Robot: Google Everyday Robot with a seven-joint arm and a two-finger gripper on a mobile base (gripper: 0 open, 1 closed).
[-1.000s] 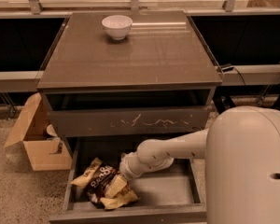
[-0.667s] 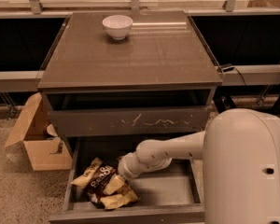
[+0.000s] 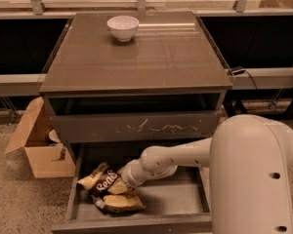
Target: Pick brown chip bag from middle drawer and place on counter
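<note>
The brown chip bag (image 3: 106, 190) lies crumpled on the left side of the floor of the open middle drawer (image 3: 178, 199), the lowest one pulled out. It has a dark middle with white lettering and pale tan ends. My arm reaches down into the drawer from the right. My gripper (image 3: 119, 182) is at the bag's upper right part, touching or pressed into it, with its end hidden behind the white wrist. The counter (image 3: 151, 57) is the glossy grey-brown cabinet top above.
A white bowl (image 3: 123, 27) stands at the back of the counter. The drawer with pale scratches on its front (image 3: 136, 126) juts out just above my arm. An open cardboard box (image 3: 36, 147) sits on the floor at the left. My white arm housing (image 3: 254, 179) fills the lower right.
My wrist has edged slightly left, closer onto the bag. The bag has shifted and crumpled a little; the drawer has not visibly moved.
</note>
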